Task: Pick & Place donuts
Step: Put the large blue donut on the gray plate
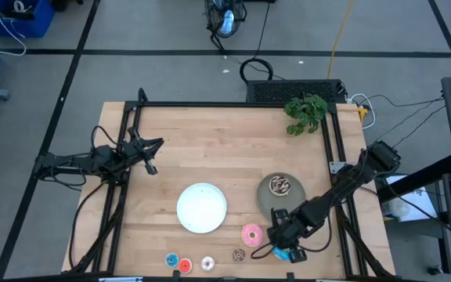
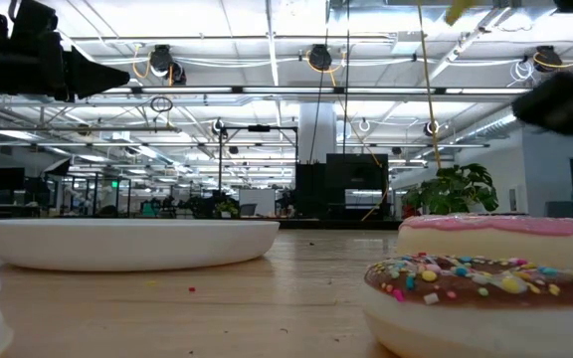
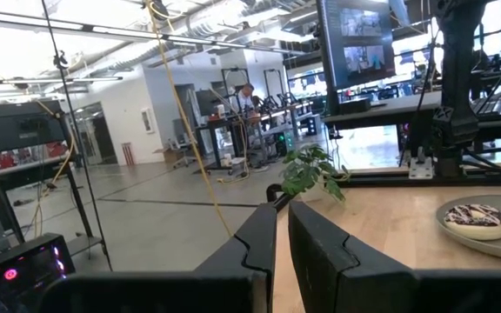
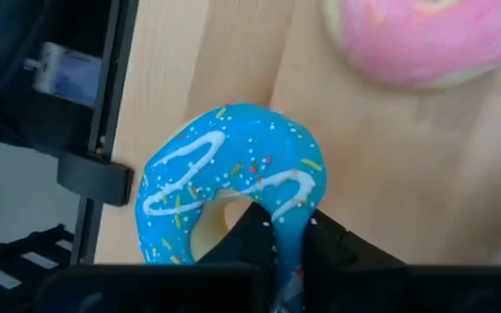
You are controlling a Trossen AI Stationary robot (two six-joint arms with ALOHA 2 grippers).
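My right gripper (image 1: 285,251) is at the table's near edge, shut on the large blue donut (image 4: 233,187) with white icing lines. The pink donut (image 1: 250,234) lies flat on the table just left of it. The chocolate-sprinkled donut (image 1: 280,186) sits on the grey plate (image 1: 266,200). Four mini donuts lie along the near edge: blue (image 1: 171,259), red (image 1: 185,265), white (image 1: 207,263) and brown (image 1: 238,254). My left gripper (image 1: 153,146) waits, slightly open, above the table's left side, far from all donuts. My right gripper pinches the blue donut's ring (image 4: 290,228) between its two fingers, one finger (image 4: 249,228) in the hole and the other (image 4: 342,248) outside the ring. The donut stands tilted in the hold above the table's near right corner; whether it is lifted clear I cannot tell.
A white plate (image 1: 202,207) lies at the middle of the near half. A potted plant (image 1: 305,112) stands at the far right corner. A black frame (image 4: 103,165) runs along the table's edge right beside the held donut.
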